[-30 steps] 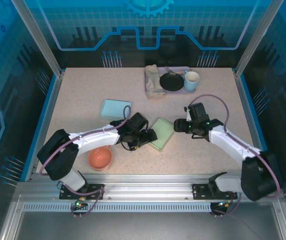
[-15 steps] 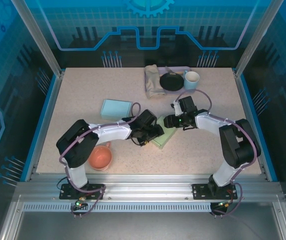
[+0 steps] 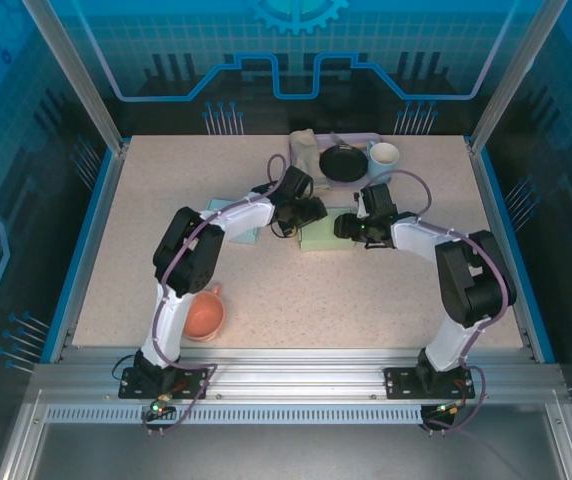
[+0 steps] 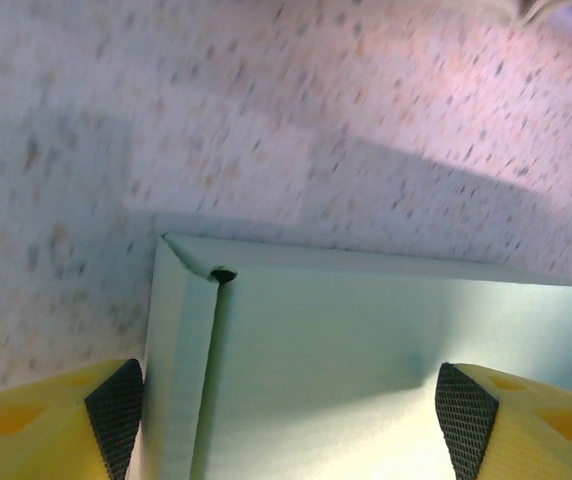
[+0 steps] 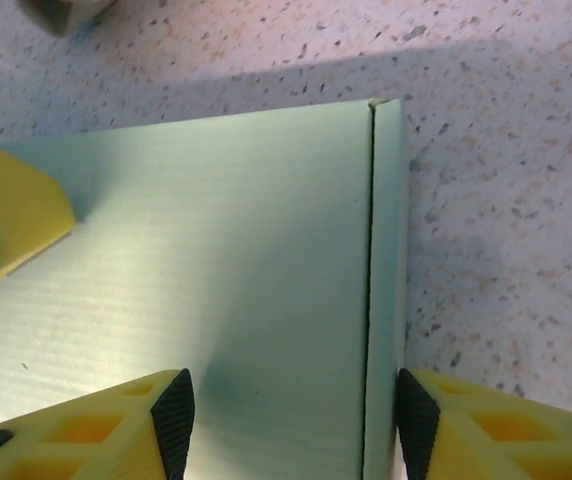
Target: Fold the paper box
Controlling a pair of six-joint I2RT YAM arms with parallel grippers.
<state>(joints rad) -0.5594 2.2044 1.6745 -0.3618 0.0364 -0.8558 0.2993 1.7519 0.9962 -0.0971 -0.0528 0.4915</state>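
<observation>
Seen from above, a speckled beige table [image 3: 166, 200] holds a flat pale green paper box [image 3: 326, 240] just above the middle of the frame, below a tray [image 3: 371, 138] at the upper edge. Both arms reach up toward the box and meet over it. The left gripper [image 3: 313, 213] sits over its upper left corner and the right gripper [image 3: 345, 228] over its right end, so much of the box's outline is covered by their dark heads. In the left wrist view the box fills the lower half of the frame, cut off at the bottom and right, with a folded flap down its left side and a small dark notch at the corner. The yellow fingers [image 4: 116, 405] stand wide apart in the two lower corners, with the box between them. In the right wrist view the box runs off the left and bottom edges, a narrow flap along its right side. The fingers [image 5: 171, 420] are apart at the bottom, and I cannot tell whether they touch the card. On the tray sit a crumpled cloth [image 3: 306, 160], a black plate [image 3: 343, 163] and a pale blue mug [image 3: 383, 158]. A second pale box [image 3: 228, 215] lies partly hidden under the left arm, and an orange bowl [image 3: 203, 315] sits at lower left.
</observation>
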